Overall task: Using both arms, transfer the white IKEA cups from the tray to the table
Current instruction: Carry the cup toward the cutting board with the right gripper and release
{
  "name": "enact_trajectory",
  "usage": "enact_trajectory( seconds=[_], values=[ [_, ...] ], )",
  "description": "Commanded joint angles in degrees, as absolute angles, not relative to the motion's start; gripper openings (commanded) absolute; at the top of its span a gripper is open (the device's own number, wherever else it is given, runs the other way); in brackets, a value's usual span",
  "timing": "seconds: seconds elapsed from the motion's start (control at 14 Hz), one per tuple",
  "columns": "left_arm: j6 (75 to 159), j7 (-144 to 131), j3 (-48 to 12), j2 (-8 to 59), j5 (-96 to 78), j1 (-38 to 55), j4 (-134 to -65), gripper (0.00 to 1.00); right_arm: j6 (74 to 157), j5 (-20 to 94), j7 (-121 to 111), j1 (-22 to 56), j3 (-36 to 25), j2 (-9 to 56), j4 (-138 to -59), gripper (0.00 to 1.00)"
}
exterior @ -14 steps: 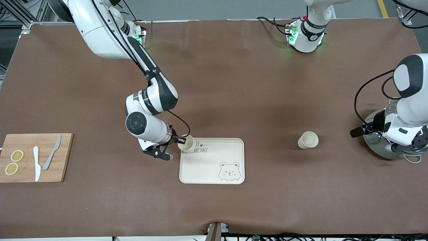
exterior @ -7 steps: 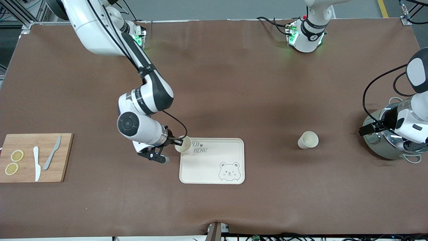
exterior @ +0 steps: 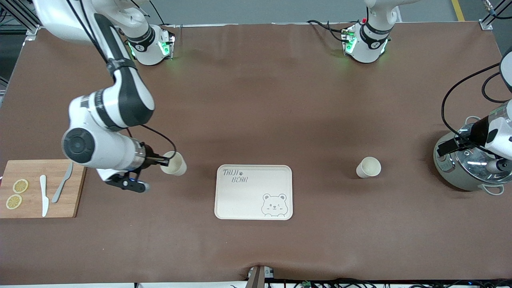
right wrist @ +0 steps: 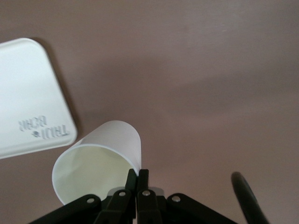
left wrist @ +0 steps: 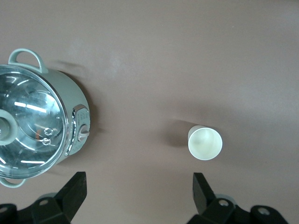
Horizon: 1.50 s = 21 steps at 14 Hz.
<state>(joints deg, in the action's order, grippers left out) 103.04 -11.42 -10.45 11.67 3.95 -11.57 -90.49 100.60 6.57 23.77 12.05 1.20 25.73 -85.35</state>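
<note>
My right gripper (exterior: 163, 161) is shut on the rim of one white IKEA cup (exterior: 174, 163) and holds it tilted in the air over bare table, between the cutting board and the bear tray. In the right wrist view the fingers (right wrist: 138, 179) pinch the wall of that cup (right wrist: 100, 161). The second white IKEA cup (exterior: 368, 167) stands upright on the table toward the left arm's end; it also shows in the left wrist view (left wrist: 204, 143). My left gripper (left wrist: 138, 189) is open and empty, up in the air beside the pot.
A cream bear tray (exterior: 254, 192) lies at mid-table, nothing on it. A wooden cutting board (exterior: 42, 188) with two knives and lemon slices lies at the right arm's end. A pale green electric pot with a glass lid (exterior: 466, 164) stands at the left arm's end.
My right gripper has carried its cup away from the bear tray's corner toward the cutting board. The left arm has drawn back toward the table's end, over the pot.
</note>
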Motion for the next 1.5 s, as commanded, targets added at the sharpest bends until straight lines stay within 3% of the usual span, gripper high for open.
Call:
enact_trajectory(
  seconds=[0.0,0.21,0.57,1.43],
  values=[
    [101.7,-10.2,-10.6,9.9,4.7,-11.8,-90.3,1.0,102.0,5.6,16.7,6.9,2.0,16.9,-96.9,0.0],
    [98.4,-10.2,-10.6,9.8,5.1,-11.8,-88.3,1.0,103.6,5.5,5.6,-0.6,2.0,13.0,-103.9,0.0],
    [97.7,-10.1,-10.7,9.8,5.1,-11.8,-85.0,1.0,120.1,5.5,-14.8,-10.0,2.0,13.3,-116.9,0.0],
    [91.1,-9.4,-10.9,7.5,3.1,-11.9,-82.2,1.0,125.0,1.6,-18.4,-13.3,1.8,19.9,-119.1,0.0]
  ],
)
